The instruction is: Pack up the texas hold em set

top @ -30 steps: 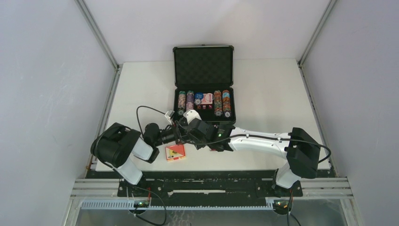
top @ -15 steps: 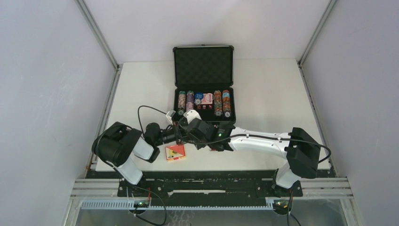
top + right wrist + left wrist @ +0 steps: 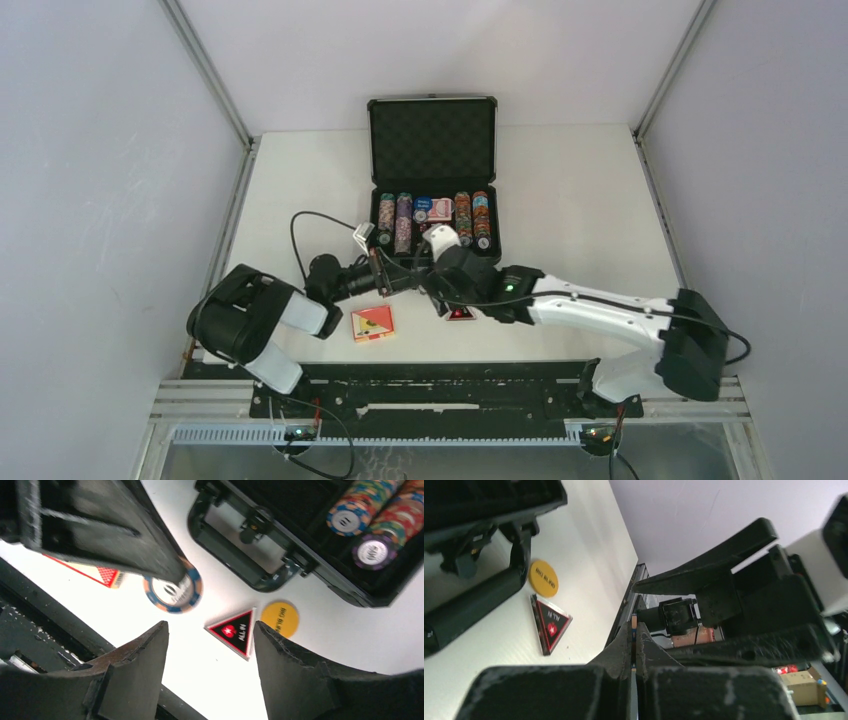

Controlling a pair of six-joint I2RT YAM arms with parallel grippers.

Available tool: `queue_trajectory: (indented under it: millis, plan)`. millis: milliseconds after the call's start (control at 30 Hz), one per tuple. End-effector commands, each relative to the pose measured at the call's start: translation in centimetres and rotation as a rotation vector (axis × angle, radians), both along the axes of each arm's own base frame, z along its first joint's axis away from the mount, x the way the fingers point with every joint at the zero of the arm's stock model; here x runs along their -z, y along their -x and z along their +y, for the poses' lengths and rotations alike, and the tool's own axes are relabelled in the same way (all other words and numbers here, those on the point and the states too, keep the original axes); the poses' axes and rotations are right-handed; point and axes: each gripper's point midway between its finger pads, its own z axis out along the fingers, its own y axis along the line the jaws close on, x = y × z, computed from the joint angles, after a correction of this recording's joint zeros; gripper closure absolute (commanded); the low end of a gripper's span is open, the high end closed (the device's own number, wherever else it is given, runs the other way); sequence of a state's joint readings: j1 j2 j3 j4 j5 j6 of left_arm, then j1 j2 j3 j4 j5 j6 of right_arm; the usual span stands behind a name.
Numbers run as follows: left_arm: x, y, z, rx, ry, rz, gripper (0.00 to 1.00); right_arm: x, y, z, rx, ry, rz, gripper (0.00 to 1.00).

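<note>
Farthest left, a red card box point(image 3: 372, 323) lies flat on the table point(image 3: 580, 200), in front of the open case point(image 3: 432, 140) and off its front left corner. Next to it, the left gripper point(image 3: 634, 635) reaches across in front of the case's handle point(image 3: 235, 560) with its two fingers pressed tight on a single chip point(image 3: 175, 592), orange and blue at the rim and white in the middle, pinched by its faces. Beside that, the right gripper point(image 3: 210, 636) hangs in front of the case with its fingers spread wide and nothing between them. Below it we see a black and red triangular marker point(image 3: 236, 629) flat on the table, with a round yellow button point(image 3: 280, 618) just right of it, both close to the case's front wall. Inside the case, chip stacks point(image 3: 463, 218) fill the foam slots.
</note>
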State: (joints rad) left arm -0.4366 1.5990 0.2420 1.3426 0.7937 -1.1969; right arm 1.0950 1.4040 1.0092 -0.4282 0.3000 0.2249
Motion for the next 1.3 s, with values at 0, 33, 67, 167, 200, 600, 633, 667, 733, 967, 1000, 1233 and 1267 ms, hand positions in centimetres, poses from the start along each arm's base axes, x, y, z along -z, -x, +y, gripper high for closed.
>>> queue_trajectory:
  millis: [0,33,67,167,200,600,633,667,733,967,1000,1233,1267]
  plan:
    - [-4.2,-2.7,-0.8,-0.049,0.026,-0.231,1.0,-2.8,-1.1,-1.8,0.061,-0.169,-0.041,0.29]
    - [-4.6,-3.3,-0.9,-0.055,0.016,-0.259,1.0,-3.2,-1.5,-2.5,0.08,-0.203,-0.048,0.3]
    - [-5.1,-3.9,-1.2,-0.056,0.005,-0.302,1.0,-3.6,-1.9,-3.2,0.097,-0.239,-0.057,0.31]
    - [-6.3,-5.8,-2.1,-0.044,-0.088,-0.454,1.0,-5.2,-3.0,-5.6,0.156,-0.345,-0.091,0.33]
    - [-6.3,-6.1,-2.5,-0.015,-0.141,-0.527,1.0,-5.8,-3.3,-6.2,0.172,-0.372,-0.107,0.34]
    - [-3.2,-13.1,-5.5,0.411,-0.65,-0.958,1.0,-5.8,-4.2,-10.3,0.234,-0.37,-0.147,0.34]
    - [-2.7,-13.4,-5.7,0.445,-0.681,-0.979,1.0,-5.6,-4.2,-10.6,0.243,-0.365,-0.147,0.34]
    - [-2.2,-13.9,-5.7,0.466,-0.719,-0.999,1.0,-5.3,-4.3,-10.8,0.251,-0.36,-0.145,0.34]
    - [-0.9,-15.1,-5.6,0.503,-0.802,-1.02,1.0,-4.5,-4.3,-11.2,0.266,-0.348,-0.133,0.34]
    - [-1.0,-16.7,-6.4,0.555,-0.841,-1.105,1.0,-2.7,-4.4,-11.5,0.288,-0.336,-0.095,0.34]
    - [-1.1,-16.9,-6.6,0.555,-0.844,-1.115,1.0,-2.6,-4.4,-11.6,0.29,-0.332,-0.093,0.34]
    - [0.1,-16.7,-8.7,0.609,-0.84,-1.135,1.0,-1.9,-4.7,-12.1,0.296,-0.305,-0.086,0.34]
    - [0.3,-16.6,-8.9,0.615,-0.844,-1.133,1.0,-1.9,-4.8,-12.1,0.296,-0.306,-0.084,0.34]
